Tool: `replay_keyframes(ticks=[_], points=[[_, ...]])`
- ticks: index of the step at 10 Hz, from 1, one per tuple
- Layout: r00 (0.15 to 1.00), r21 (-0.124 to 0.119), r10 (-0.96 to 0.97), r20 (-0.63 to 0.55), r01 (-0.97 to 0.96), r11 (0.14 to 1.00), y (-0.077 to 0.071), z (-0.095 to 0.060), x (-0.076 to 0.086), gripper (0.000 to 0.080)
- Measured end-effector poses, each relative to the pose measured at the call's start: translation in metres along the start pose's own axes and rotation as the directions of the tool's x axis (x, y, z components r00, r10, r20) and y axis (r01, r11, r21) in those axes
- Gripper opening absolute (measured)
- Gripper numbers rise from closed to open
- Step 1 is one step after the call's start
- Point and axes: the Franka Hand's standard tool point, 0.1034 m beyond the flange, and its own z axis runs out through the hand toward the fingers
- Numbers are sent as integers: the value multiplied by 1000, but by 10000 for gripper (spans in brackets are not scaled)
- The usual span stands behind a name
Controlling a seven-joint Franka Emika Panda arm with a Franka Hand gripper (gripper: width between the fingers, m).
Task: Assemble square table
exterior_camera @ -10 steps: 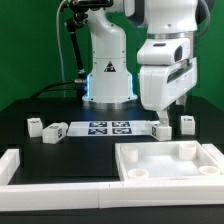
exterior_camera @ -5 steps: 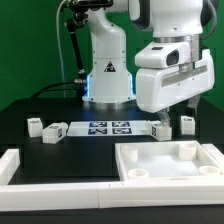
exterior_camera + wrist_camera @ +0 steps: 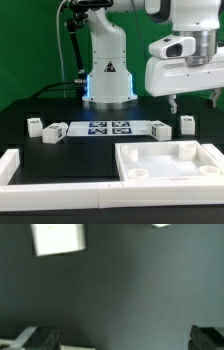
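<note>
Square table slab [image 3: 160,160] lies low on the exterior view's right, the nearest leg post [image 3: 186,122] just behind it, the gripper [image 3: 197,98] hanging high over bare table, jaws wide and empty.

Bare table [image 3: 45,108] behind leg posts [image 3: 57,131] — border wall [image 3: 60,172] blocks front.
</note>
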Motion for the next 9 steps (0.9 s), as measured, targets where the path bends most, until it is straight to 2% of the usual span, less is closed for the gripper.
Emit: replay_keyframes(ticks=[4, 5, 6, 8, 9], points=[[999, -3, 15, 35, -15, 1000, 1, 2, -4, 649], [986, -8, 83, 146, -83, 997, 3, 10, -26, 649], [952, -7, 131, 276, -134, 991, 2, 12, -38, 649], [904, 1, 142, 404, -155, 988, -8, 14, -37, 649], [874, -2, 134, 468, -151, 989, -5, 14, -40, 649]])
